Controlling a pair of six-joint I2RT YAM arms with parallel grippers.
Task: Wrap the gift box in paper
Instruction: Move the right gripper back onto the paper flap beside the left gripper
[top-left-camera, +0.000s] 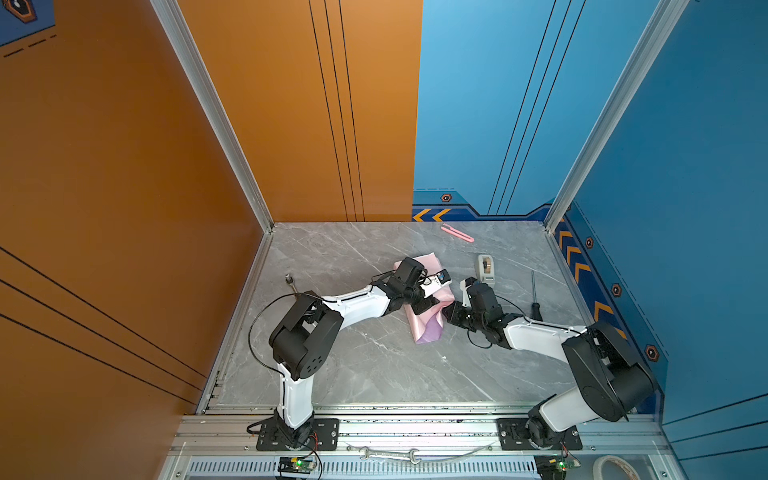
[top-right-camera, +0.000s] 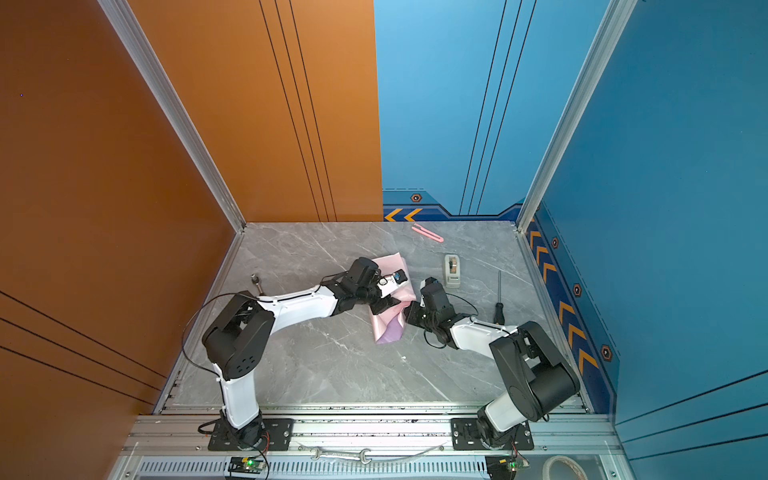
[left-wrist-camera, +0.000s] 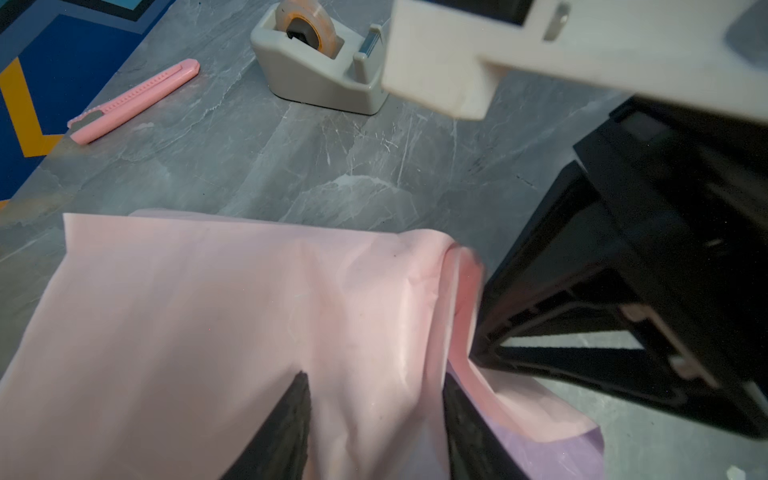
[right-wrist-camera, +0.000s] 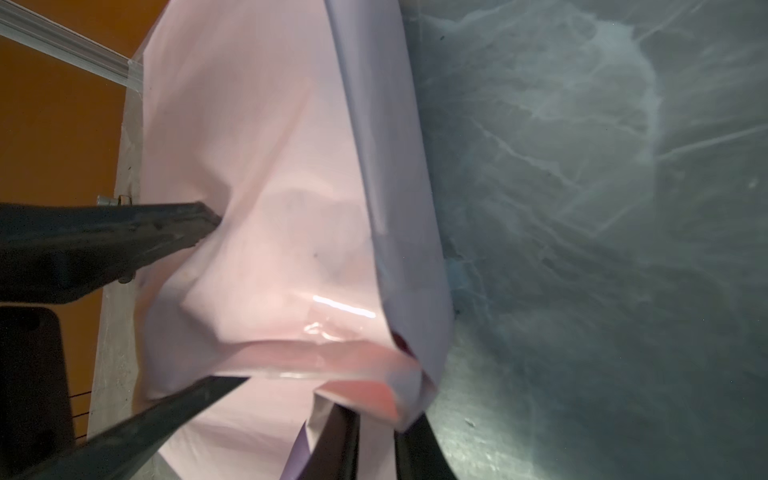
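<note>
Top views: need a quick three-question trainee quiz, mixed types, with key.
1. True or false: the tape dispenser stands on the bare table, apart from the paper.
2. Which lies nearest the back wall? A pink utility knife; B tape dispenser; C paper.
3. Fill in: the right gripper pinches a fold of the ___.
Key: 1 true; 2 A; 3 paper.

No legible text (anywhere visible)
</note>
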